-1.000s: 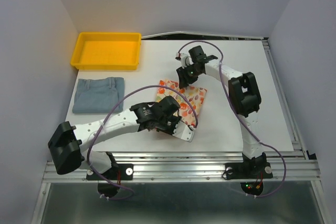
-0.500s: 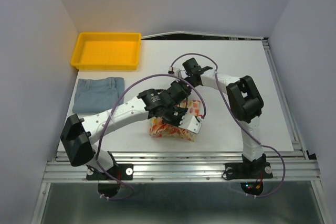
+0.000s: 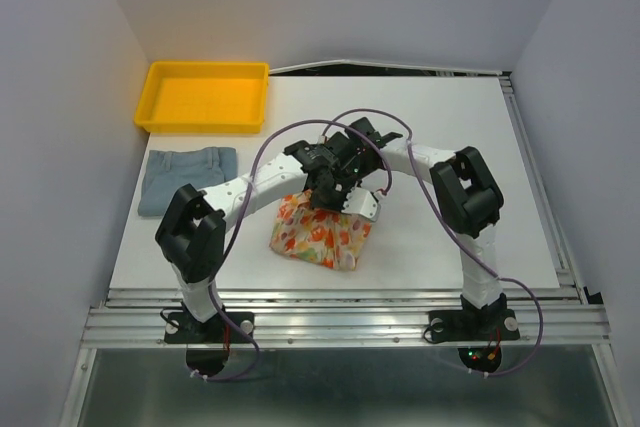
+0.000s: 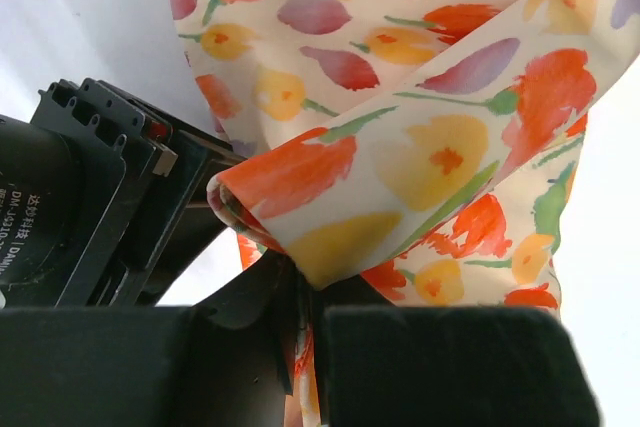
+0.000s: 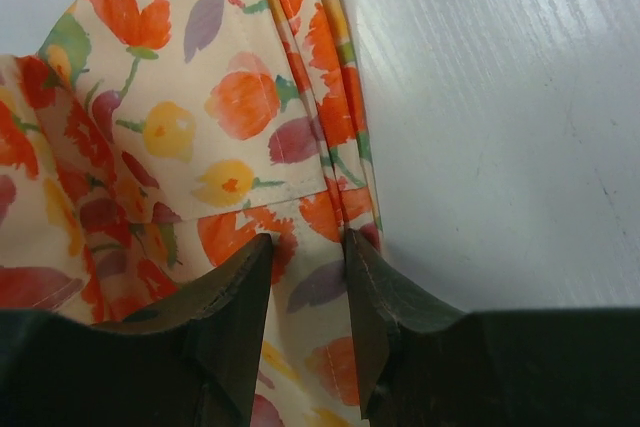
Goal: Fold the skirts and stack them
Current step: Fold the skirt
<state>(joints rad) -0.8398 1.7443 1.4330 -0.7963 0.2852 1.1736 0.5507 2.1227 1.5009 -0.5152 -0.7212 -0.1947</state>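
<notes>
The cream floral skirt is bunched mid-table, its upper part lifted. My left gripper is shut on a fold of it; in the left wrist view the printed cloth billows up from the closed jaws. My right gripper sits just beyond, crossed by the left wrist. Its jaws stand a little apart, and the fingertips rest on the skirt's flat hemmed edge next to bare table. The blue-grey skirt lies folded at the left.
A yellow tray stands at the back left, beyond the blue-grey skirt. The two arms cross closely over the table's middle. White table extends to the right, with walls on the left, back and right.
My left gripper has carried the floral skirt's near edge toward the far side, bunching the cloth. The right gripper moved low across the table, its jaws narrowing a little.
</notes>
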